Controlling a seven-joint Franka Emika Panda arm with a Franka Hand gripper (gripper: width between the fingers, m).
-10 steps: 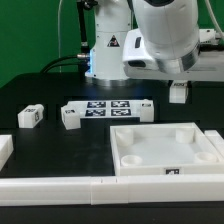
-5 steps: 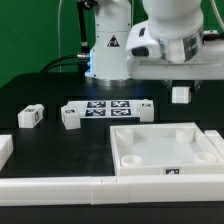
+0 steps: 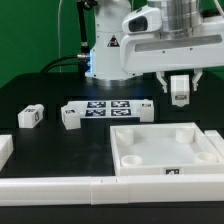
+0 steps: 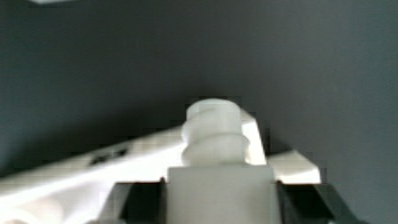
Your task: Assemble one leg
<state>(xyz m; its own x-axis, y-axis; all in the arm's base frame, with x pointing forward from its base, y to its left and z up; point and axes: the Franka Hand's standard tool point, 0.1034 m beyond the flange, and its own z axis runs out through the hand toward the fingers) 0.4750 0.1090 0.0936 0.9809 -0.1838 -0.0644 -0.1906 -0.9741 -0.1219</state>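
Observation:
My gripper [image 3: 179,86] is shut on a small white leg [image 3: 179,90] and holds it in the air above the black table, behind the right rear corner of the white tray [image 3: 128,152]. In the wrist view the leg [image 4: 215,150] stands between the dark fingers [image 4: 148,200], its rounded end pointing away from the camera, with the tray's rim [image 4: 98,165] below it. Three more tagged white legs lie on the table: one [image 3: 31,115] at the exterior view's left, one [image 3: 70,116] beside the marker board, and one [image 3: 146,107] at the board's right end.
The marker board [image 3: 108,108] lies flat at the table's middle. Long white bars [image 3: 60,186] run along the front edge, with a white block [image 3: 4,150] at the far left. The robot's base [image 3: 108,50] stands behind the board.
The wrist has lifted and turned, so both fingers now show on either side of the leg. The leg has moved a short way over the table, slightly higher. The parts on the table have not moved.

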